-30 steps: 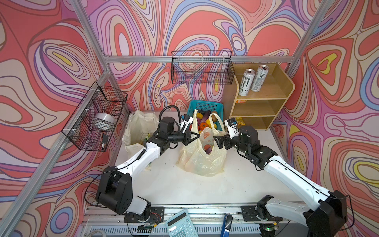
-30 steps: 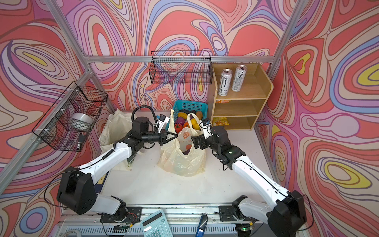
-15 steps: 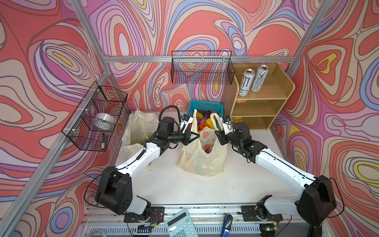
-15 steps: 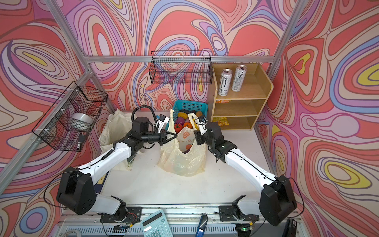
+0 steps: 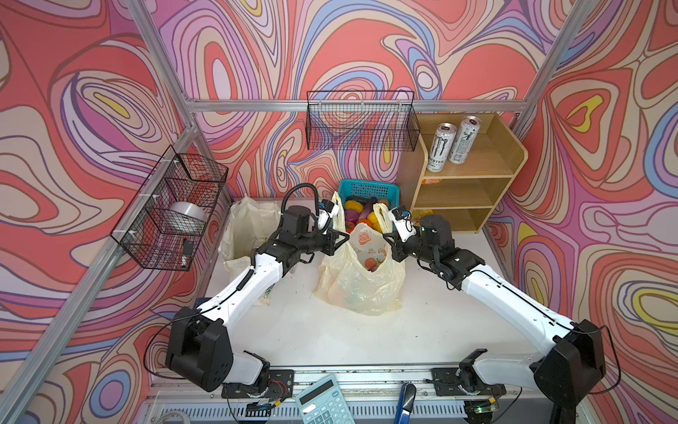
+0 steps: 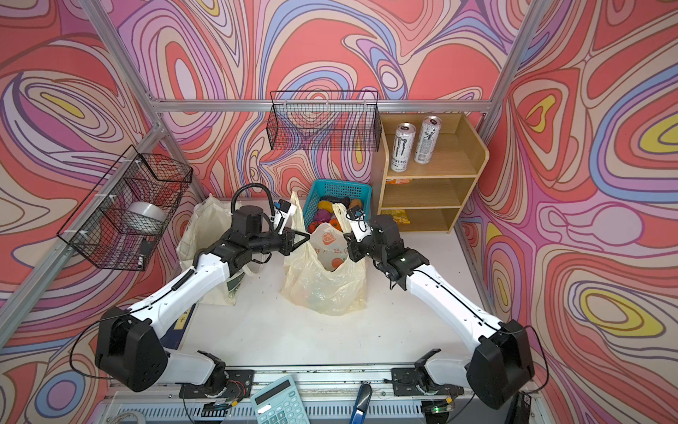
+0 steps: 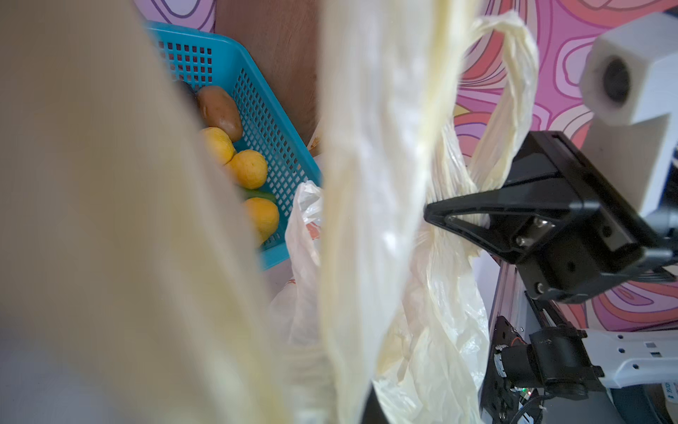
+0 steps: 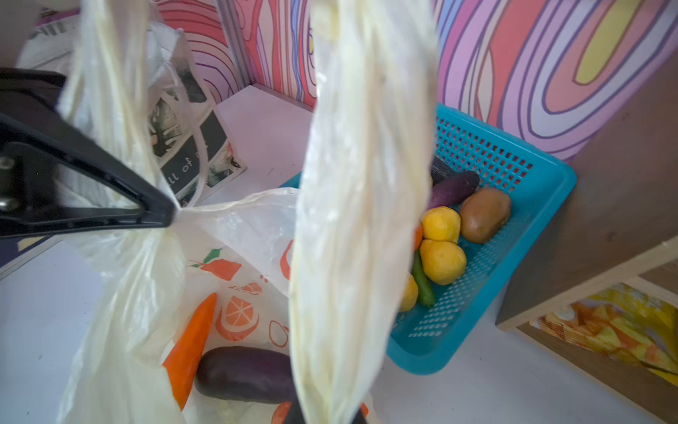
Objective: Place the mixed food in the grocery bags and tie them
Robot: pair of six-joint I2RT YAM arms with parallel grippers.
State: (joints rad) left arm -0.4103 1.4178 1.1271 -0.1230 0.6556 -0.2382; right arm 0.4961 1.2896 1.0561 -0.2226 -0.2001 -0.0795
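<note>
The pale-yellow plastic grocery bag [image 5: 361,282] [image 6: 324,290] stands mid-table with its mouth open. My left gripper [image 5: 345,238] [image 6: 307,236] [image 8: 170,214] is shut on the bag's left handle. My right gripper [image 5: 387,241] [image 6: 349,245] [image 7: 431,214] is shut on the right handle [image 8: 359,220], which stands up from its jaws. An orange carrot [image 8: 194,341] and a purple eggplant [image 8: 245,372] lie inside the bag. The cream canvas tote [image 5: 249,235] [image 6: 203,235] stands to the left. Lemons [image 8: 442,260], a potato [image 8: 484,214] and another eggplant [image 8: 453,189] lie in the teal basket [image 5: 368,190] [image 8: 513,205].
A wooden shelf [image 5: 473,183] at the back right carries two drink cans [image 5: 442,147] and a snack packet [image 8: 616,330] on its lowest level. Wire baskets hang on the back wall [image 5: 361,121] and the left wall [image 5: 172,209]. A calculator [image 5: 323,403] lies at the front edge.
My right gripper has moved in to the bag's right handle and shut on it. The left gripper has kept its hold on the left handle.
</note>
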